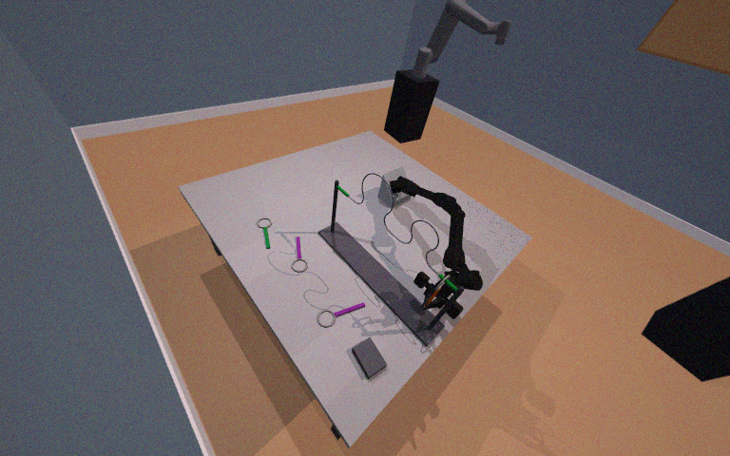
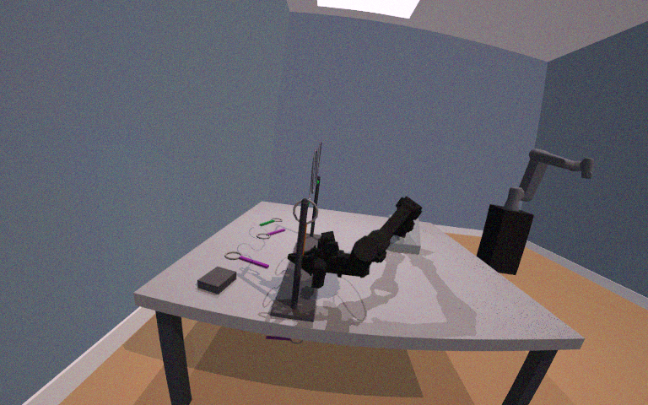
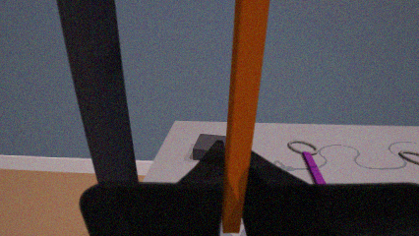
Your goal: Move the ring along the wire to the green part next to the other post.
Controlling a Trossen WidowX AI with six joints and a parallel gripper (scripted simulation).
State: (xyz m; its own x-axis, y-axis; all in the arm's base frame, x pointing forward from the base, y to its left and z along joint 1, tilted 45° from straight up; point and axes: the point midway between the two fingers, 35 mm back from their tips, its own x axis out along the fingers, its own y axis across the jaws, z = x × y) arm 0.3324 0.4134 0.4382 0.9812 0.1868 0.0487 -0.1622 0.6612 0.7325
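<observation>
My gripper [image 1: 426, 304] [image 2: 293, 257] [image 3: 225, 147] is shut on the orange handle [image 1: 432, 296] [image 2: 305, 239] [image 3: 246, 74], low on it. The handle hangs almost upright. The ring [image 2: 294, 213] at its top is around the near green part [image 1: 449, 282], beside the near post [image 2: 297, 266] [image 3: 98, 88]; that post partly hides it in the exterior view. The thin grey wire [image 1: 393, 198] winds to the far green part [image 1: 343, 191] at the far post [image 1: 335, 206]. Exact clearance between ring and wire cannot be told.
The dark base bar [image 1: 369, 262] joins the posts. A dark block [image 1: 369, 358] [image 2: 216, 279] [image 3: 207, 147] and loose rings with a green handle [image 1: 266, 238] and purple handles [image 1: 350, 309] lie on the table. A grey arm on a black pedestal [image 1: 412, 107] stands beyond.
</observation>
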